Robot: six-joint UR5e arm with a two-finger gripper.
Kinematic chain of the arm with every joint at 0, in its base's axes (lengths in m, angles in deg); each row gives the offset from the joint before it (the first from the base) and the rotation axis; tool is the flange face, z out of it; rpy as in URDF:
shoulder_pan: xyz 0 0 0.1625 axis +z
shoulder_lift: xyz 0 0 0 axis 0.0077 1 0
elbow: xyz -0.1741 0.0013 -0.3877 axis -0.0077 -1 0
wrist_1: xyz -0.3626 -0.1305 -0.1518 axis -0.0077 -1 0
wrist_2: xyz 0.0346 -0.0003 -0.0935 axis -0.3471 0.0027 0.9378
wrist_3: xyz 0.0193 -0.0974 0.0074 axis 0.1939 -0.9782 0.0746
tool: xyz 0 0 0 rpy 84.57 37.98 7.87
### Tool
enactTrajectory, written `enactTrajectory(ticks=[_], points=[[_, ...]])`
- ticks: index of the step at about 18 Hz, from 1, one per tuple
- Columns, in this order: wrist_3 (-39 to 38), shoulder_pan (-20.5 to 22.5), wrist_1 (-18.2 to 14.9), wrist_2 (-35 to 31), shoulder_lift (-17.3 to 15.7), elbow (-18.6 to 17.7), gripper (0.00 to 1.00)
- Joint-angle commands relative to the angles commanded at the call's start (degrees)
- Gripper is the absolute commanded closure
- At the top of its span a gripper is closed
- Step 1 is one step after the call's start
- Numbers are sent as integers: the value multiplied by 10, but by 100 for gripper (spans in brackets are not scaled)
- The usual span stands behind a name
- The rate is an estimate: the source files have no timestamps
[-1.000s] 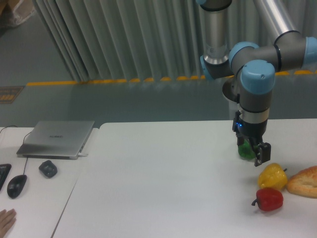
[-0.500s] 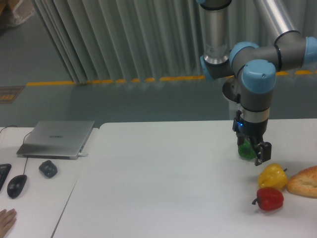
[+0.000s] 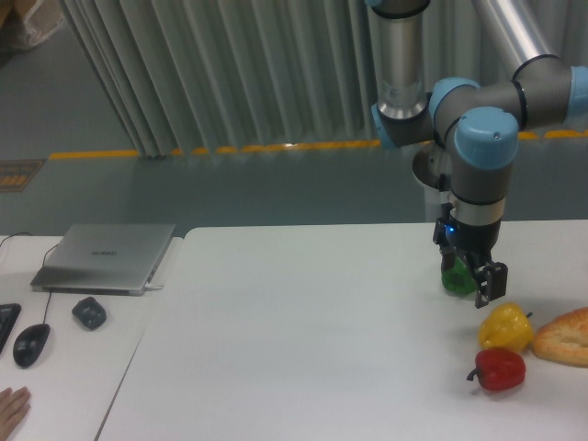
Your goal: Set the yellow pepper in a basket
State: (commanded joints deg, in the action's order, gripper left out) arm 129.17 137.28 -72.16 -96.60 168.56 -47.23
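The yellow pepper (image 3: 505,328) sits on the white table (image 3: 303,340) near the right edge, glossy and lobed. A red pepper (image 3: 499,368) lies just in front of it. My gripper (image 3: 477,283) hangs just above and left of the yellow pepper, apart from it. Two dark fingers show; a green pepper (image 3: 453,278) stands right behind the gripper and partly hidden by it. The jaws are open. No basket is in view.
A bread roll (image 3: 563,336) lies at the right edge beside the yellow pepper. On the left table stand a closed laptop (image 3: 106,256), a small dark object (image 3: 89,312) and a mouse (image 3: 30,344). A hand (image 3: 9,408) shows at the bottom left corner.
The gripper has drifted slightly to the right, toward the yellow pepper. The peppers and the bread have not moved.
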Motion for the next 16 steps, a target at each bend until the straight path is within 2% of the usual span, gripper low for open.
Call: enactTrajectory(ticks=[1, 5, 7, 8, 9, 16], points=[[-1, 1, 1, -1, 1, 1, 0], [-9, 2, 41, -24, 5, 2, 0], [-23, 1, 42, -79, 15, 0, 0], [-14, -3, 40, -125, 29, 0, 0], [-11, -4, 39, -145, 39, 0, 0], [-13, -16, 43, -152, 77, -6, 0]])
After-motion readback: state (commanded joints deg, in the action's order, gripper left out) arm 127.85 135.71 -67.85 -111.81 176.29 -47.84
